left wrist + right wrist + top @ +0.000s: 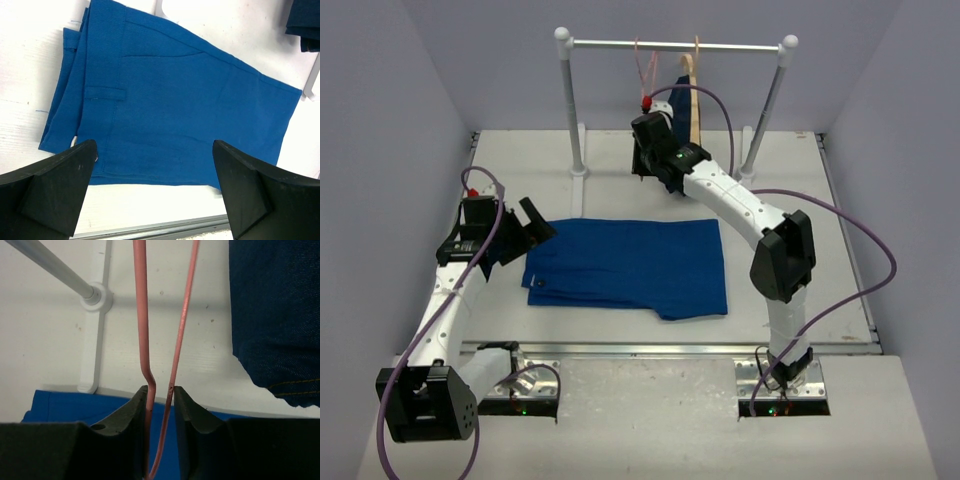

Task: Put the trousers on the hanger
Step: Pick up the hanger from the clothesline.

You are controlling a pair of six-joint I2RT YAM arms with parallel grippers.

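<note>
Right hand [161, 392] clamps the thin, springy hanger [141, 315] on the rail [720, 45]; left hand [155, 145], spread wide, hovers over soft, limp trousers [630, 265] folded on the counter [800, 200], probably best gripped at the waistband.

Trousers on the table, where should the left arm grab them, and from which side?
Take the trousers by the waistband, their left end, nearest the open left gripper. They lie flat and folded, so come down from above at that edge, where the layers stack and show a lip to pinch.
</note>
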